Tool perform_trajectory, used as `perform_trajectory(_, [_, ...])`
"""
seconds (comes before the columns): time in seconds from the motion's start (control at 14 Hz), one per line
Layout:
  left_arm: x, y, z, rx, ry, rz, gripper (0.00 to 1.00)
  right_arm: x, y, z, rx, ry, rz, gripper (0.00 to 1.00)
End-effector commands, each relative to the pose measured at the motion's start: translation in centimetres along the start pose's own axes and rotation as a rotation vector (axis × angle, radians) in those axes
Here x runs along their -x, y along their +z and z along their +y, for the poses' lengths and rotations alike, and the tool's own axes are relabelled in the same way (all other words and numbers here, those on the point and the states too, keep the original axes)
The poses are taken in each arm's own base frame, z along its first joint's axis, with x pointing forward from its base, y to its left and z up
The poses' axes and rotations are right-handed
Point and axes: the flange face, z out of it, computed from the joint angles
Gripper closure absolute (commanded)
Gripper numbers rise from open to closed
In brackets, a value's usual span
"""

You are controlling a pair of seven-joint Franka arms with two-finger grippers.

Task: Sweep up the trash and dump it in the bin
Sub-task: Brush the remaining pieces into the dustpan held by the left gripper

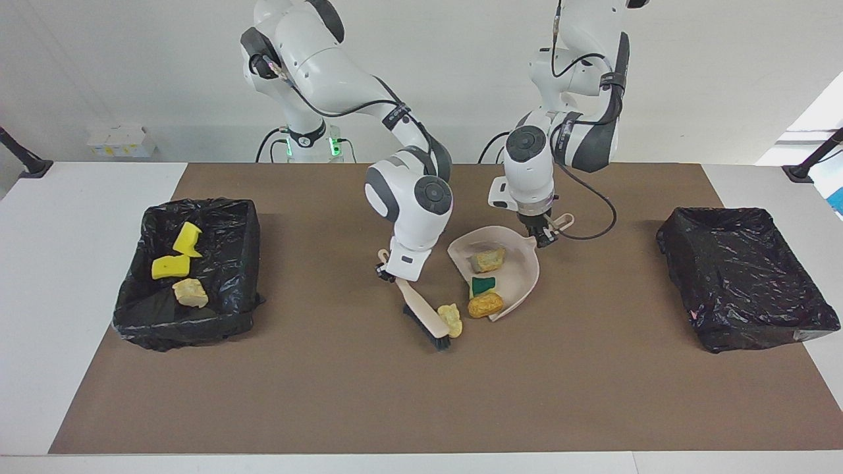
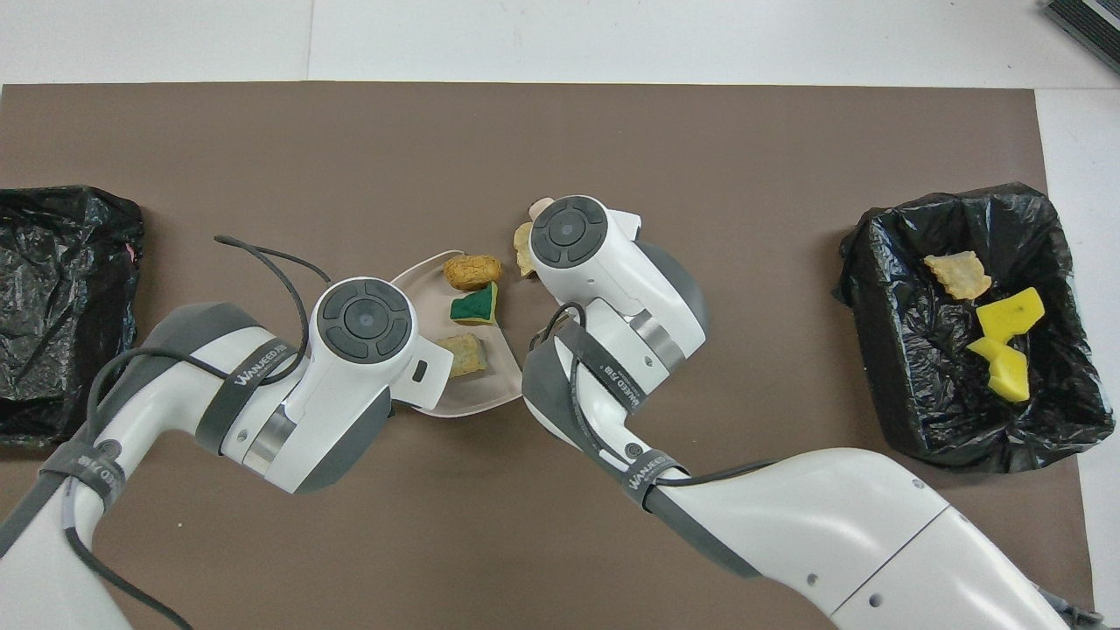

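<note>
Facing view: a pale yellow foam chunk point(image 1: 451, 319) lay on the brown table mat point(image 1: 369, 395), touching the head of a small beige hand brush with black bristles point(image 1: 425, 320) and just outside the lip of a pale beige plastic dustpan point(image 1: 523, 280). Three more scraps sat in the pan: an orange-brown sponge lump point(image 1: 485, 305) at the lip, a green-and-yellow piece point(image 1: 483, 285) above it and a tan chunk point(image 1: 488, 259) nearest the handle. The right gripper point(image 1: 388, 271) was clamped on the brush handle, the brush slanting down to the mat. The left gripper point(image 1: 544, 232) was closed on the dustpan's handle at the end nearer the robots.

Toward the right arm's end of the table, a black-bag-lined bin point(image 1: 245, 263) held two bright yellow sponge pieces point(image 1: 170, 266) and one pale tan chunk point(image 1: 190, 292). A second black-lined bin point(image 1: 744, 276) stood toward the left arm's end, well apart from the pan. The mat covered most of a white tabletop point(image 1: 59, 276), set against a plain white wall point(image 1: 691, 79). In the overhead view, the pale chunk point(image 2: 523, 238) peeked out beside the right arm's wrist.
</note>
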Motion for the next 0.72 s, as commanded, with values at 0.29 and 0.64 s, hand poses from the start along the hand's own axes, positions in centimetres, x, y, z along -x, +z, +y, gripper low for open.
perform_trajectory(0.29, [1.2,0.1,-0.2,-0.008,0.003,-0.004,1.0,2.8,-0.5,-7.5,-0.022,-0.169,-0.033,1.0])
perform_trajectory(0.64, [1.4,0.1,-0.7,-0.012,0.076,0.011,1.0,5.9,-2.8,-7.2,-0.141,-0.18,-0.139,1.0])
